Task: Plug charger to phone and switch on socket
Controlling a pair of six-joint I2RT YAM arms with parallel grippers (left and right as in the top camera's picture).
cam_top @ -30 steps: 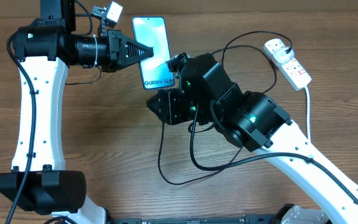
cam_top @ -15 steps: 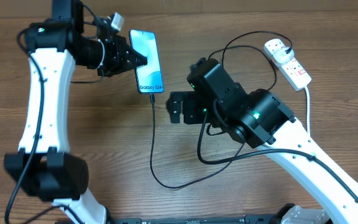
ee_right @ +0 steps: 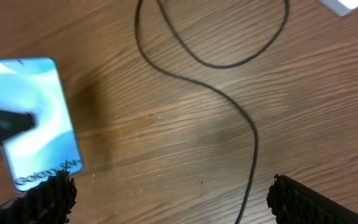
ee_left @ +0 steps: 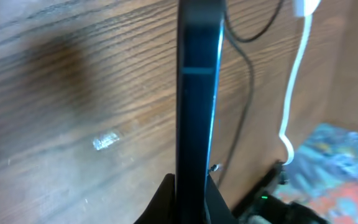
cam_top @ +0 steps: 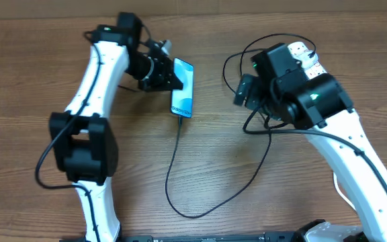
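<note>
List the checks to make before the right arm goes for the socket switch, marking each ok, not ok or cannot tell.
1. Grip on the phone: ok, the left jaws are shut on it.
2. Tip of the charger in the phone's bottom edge: ok, as far as the overhead view shows.
3. Slack in the charger: ok, loose loops lie on the table.
4. The right jaws open and empty: ok.
5. Switch position on the socket: cannot tell, the right arm hides much of the strip.

A brown wood-grain table point(cam_top: 25, 81) under even light, with a paler strip point(cam_top: 247, 4) along its far edge.
</note>
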